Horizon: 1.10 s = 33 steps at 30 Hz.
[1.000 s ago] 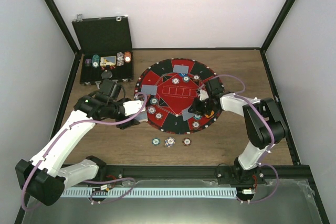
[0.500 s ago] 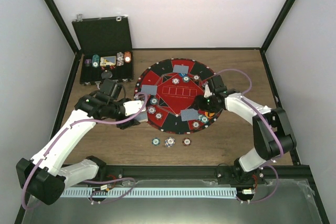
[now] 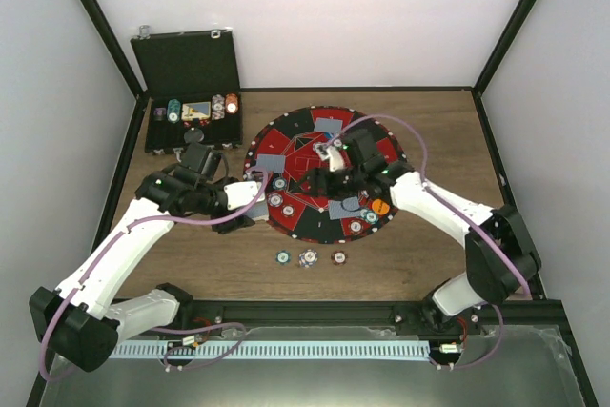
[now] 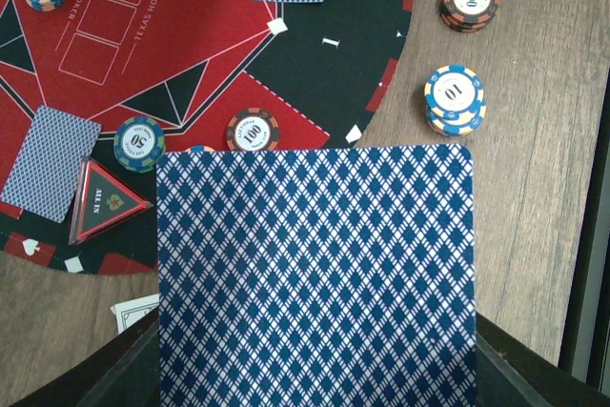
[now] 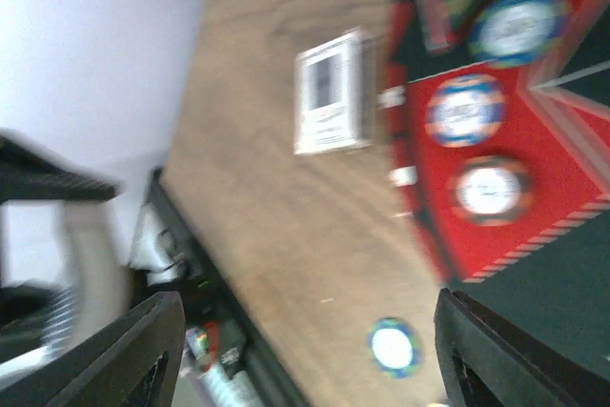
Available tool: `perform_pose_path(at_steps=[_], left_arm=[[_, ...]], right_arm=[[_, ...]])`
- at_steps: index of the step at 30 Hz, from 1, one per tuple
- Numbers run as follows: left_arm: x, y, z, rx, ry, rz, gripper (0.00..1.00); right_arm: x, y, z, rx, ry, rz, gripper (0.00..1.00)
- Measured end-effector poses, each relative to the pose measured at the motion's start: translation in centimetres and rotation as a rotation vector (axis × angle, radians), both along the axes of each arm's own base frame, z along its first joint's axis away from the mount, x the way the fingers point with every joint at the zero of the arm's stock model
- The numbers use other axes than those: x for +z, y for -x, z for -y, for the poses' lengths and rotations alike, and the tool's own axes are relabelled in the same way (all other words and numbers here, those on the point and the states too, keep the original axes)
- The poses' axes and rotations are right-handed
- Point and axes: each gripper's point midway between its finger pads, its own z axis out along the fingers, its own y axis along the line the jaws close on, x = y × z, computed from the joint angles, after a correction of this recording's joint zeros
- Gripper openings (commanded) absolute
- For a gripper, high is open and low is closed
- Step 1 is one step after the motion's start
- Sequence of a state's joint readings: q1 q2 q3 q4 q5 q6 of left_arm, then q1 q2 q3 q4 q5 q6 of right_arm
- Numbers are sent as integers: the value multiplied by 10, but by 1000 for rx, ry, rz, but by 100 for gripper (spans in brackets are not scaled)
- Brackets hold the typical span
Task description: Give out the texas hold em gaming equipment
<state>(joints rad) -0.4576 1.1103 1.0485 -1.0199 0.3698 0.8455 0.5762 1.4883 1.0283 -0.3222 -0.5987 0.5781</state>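
One card [image 3: 343, 208] now lies freshly dealt on the mat [image 3: 297, 152]; your right gripper [image 5: 307, 302] has opened empty, your left gripper [image 4: 315, 355] clamps the deck [image 4: 315, 254].

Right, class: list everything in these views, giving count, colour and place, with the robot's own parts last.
mat: one, red and black, round, table centre.
case: one, black, open, far-left corner.
playing cards: at least three, grey-blue backs, lying on the mat.
held deck: one, blue diamond back, in the left pincer.
poker chips: three piles, striped, on bare wood by the mat's near edge; more on the mat and in the case, count unclear.
marker disc: one, orange, mat's right side.
ALL IN triangle: one, red and black, on the mat.
white box: one, on wood beside the mat.
table: one, brown wood.
left pincer: one, shut on the held deck.
right pincer: one, open, above the mat.
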Motion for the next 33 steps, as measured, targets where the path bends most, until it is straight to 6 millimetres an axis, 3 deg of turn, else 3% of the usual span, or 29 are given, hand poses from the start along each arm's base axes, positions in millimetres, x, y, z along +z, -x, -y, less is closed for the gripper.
perform_pose_path(at_steps=[4,10,22,33], left_arm=[[2,-1,1,-1,3,4,9],[2,-1,1,-1,3,4,9],[2,-1,1,-1,4,3,10],[2,0,1,-2,5,3,10]], right_arm=[[24,34,-44,139,-142,-23,75],[45,53,-70,224,-269,-50,74],[26,74,-108,315,-287,-140,74],[16,72,-134,343,-311,-187,67]])
